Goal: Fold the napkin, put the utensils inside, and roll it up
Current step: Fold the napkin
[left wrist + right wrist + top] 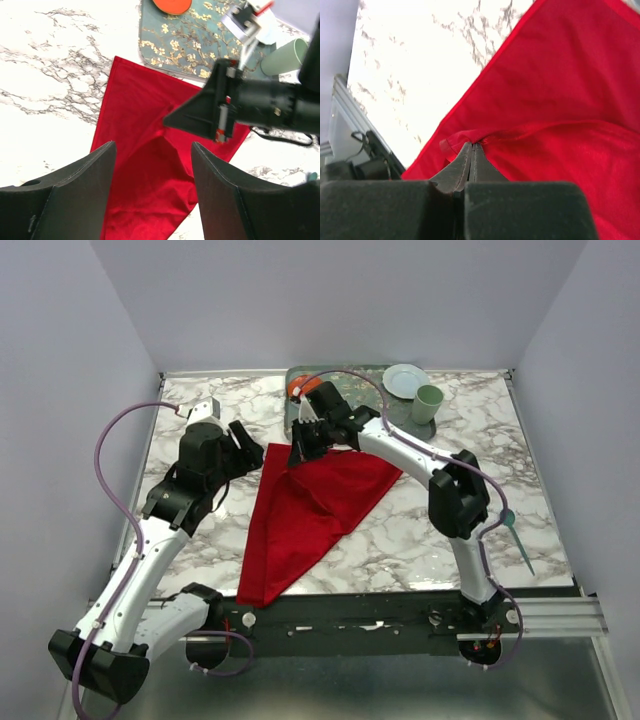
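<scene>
Tray (365, 386), orange plate (298, 388) and cup (428, 403) sit behind napkin (310, 505).

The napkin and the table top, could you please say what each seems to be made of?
The napkin: soft red cloth, faintly shiny; it folds and puckers where the right tool pinches it. The table top: glossy marble or marble-look laminate, white with grey veins; can't tell which.

Marble table (200, 430), napkin (310, 510), floral tray (185, 45), teal utensil (519, 540)
</scene>
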Controlling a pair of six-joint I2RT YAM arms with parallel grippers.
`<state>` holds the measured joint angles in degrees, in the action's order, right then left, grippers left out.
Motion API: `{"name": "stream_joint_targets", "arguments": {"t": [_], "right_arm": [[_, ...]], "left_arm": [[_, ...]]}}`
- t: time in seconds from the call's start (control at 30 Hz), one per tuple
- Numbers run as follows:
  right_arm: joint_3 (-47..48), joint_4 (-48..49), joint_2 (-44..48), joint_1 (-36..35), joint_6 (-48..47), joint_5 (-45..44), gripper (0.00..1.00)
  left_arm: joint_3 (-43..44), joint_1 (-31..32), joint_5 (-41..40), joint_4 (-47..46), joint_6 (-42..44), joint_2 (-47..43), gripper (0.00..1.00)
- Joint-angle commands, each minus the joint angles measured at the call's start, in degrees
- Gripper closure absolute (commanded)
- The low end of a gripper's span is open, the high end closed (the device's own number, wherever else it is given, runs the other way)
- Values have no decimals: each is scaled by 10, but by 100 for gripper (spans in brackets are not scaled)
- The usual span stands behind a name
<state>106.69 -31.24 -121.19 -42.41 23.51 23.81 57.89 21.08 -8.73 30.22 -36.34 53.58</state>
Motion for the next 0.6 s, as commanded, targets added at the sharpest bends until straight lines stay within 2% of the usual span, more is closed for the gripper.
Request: {"name": "stream_joint_targets", "arguments": {"t": [0.0,0.1,0.57], "right_arm": [[64,18,-56,14,15,16,99],[69,22,-73,26,37,-11,99],[149,43,-155,42,80,-25,99]], "left_arm": [[9,-7,-20,15,24,-1,30],[7,-10,-14,12,28,3,30],[-9,-16,24,5,21,20,30]]}}
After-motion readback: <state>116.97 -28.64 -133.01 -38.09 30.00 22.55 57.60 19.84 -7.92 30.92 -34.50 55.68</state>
